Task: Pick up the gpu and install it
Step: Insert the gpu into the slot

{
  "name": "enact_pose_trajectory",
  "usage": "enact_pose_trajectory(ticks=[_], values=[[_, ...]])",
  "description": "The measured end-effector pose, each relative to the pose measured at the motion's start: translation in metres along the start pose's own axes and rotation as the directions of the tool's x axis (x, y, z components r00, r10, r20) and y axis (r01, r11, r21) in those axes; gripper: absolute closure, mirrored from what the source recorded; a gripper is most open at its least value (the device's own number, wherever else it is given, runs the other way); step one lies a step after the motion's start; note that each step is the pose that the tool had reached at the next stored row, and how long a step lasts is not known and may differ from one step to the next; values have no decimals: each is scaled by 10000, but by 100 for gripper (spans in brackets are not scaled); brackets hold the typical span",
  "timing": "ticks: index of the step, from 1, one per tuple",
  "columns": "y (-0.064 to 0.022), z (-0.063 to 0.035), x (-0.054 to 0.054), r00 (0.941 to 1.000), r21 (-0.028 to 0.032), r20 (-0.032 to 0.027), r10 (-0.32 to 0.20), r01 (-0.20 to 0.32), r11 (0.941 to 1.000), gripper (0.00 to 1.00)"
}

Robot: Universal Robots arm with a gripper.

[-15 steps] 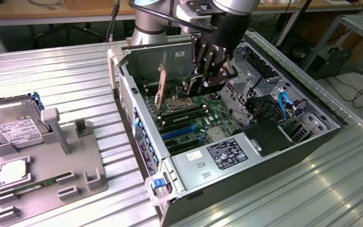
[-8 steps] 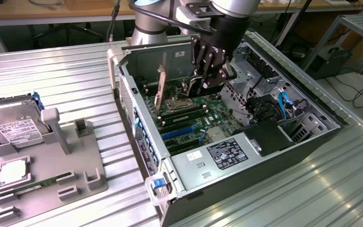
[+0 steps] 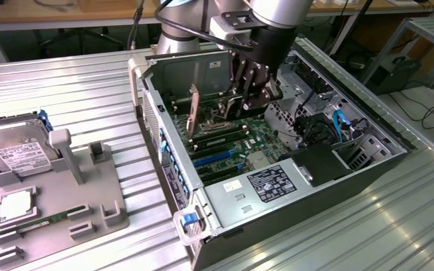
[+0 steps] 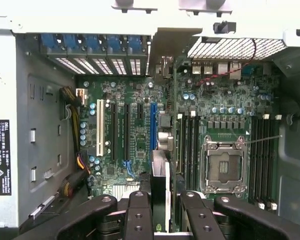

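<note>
Holding: we see our hand point(image 4: 160, 212) clamped narrow on the gpu point(image 4: 160, 185), edge-on between its fingers point(image 4: 138, 215).
Place: above the motherboard point(image 4: 134, 125) inside the computer case point(image 3: 330, 186).

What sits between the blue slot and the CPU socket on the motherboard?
In the wrist view, the gpu, held on edge by the gripper, and black memory slots lie between the blue slot and the CPU socket.

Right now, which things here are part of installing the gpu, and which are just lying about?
In the job: the gpu, seen edge-on at the tool; the open computer case that the tool reaches into.
Lying about: the hard drive and the memory stick, both on the grey holder beside the case.
</note>
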State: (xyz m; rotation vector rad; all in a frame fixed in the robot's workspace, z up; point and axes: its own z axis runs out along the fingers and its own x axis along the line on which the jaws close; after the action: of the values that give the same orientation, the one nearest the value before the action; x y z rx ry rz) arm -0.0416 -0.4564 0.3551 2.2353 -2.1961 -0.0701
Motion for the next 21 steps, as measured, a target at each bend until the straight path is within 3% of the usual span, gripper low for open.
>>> enact_pose_trajectory(ticks=[2, 5, 15, 21], values=[[-2, 20, 1, 10000, 36, -4, -2, 2, 10000, 73], [-2, 59, 2, 10000, 41, -26, -1, 1, 10000, 73], [-25, 252, -1, 9998, 46, -20, 214, -214, 9998, 73], [38, 366, 1, 9998, 47, -19, 215, -215, 9998, 73]])
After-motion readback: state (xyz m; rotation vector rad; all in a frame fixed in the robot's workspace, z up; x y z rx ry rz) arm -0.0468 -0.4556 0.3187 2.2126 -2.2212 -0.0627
